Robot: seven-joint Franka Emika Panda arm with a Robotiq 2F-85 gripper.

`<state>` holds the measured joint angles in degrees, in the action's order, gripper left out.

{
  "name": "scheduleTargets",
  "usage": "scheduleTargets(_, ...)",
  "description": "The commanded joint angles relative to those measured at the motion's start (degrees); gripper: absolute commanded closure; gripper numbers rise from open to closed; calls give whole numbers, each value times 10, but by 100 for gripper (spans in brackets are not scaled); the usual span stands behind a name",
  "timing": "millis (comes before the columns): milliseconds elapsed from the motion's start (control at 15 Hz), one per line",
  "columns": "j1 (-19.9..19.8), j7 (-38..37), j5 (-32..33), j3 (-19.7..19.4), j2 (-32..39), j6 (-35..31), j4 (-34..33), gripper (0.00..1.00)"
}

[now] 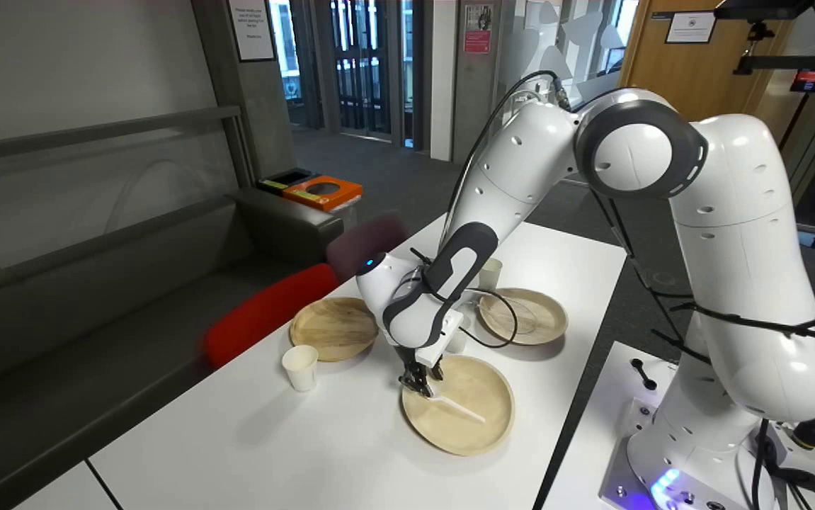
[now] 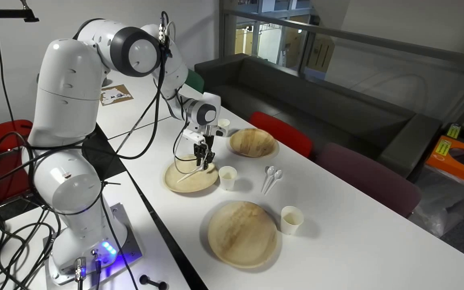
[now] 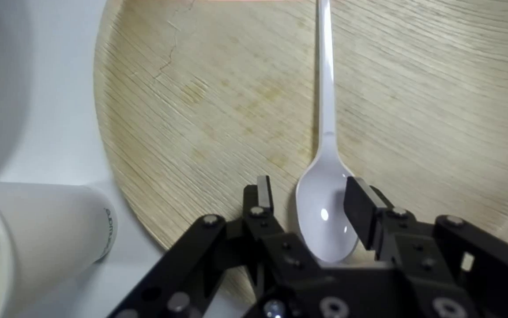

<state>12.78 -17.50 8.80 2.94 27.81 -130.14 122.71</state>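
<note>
A white, flat-topped table (image 1: 251,467) supports the setup. On it lies a round, pale, wood-grained plate (image 3: 218,110); its raised rim presumably retains small items. Above the plate, the black two-finger pincer (image 3: 313,194) has its jaws part-way apart and grips nothing. In the wrist view, a tapered off-white paper cup (image 3: 55,221) sits just outside the rim at eight o'clock. A slim white plastic spoon (image 3: 328,141) lies on the plate, handle toward twelve o'clock. Its bowl sits between the fingers (image 3: 362,207), apparently so that one flanks each side. The three-o'clock finger overlaps the bowl's edge; contact is unconfirmed.
</note>
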Motion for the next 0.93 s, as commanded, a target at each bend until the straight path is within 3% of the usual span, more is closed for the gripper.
scheduleTargets(0,9,-14,7,-10,21,25,-36,49)
scheduleTargets(200,10,-12,5,-11,35,29,-54,52)
scheduleTargets(333,10,-12,4,-11,39,37,-63,77)
scheduleTargets(400,9,-11,4,-11,41,41,-66,78)
scheduleTargets(600,9,-11,5,-12,41,40,-66,100)
scheduleTargets(867,9,-11,6,-12,37,50,-70,100)
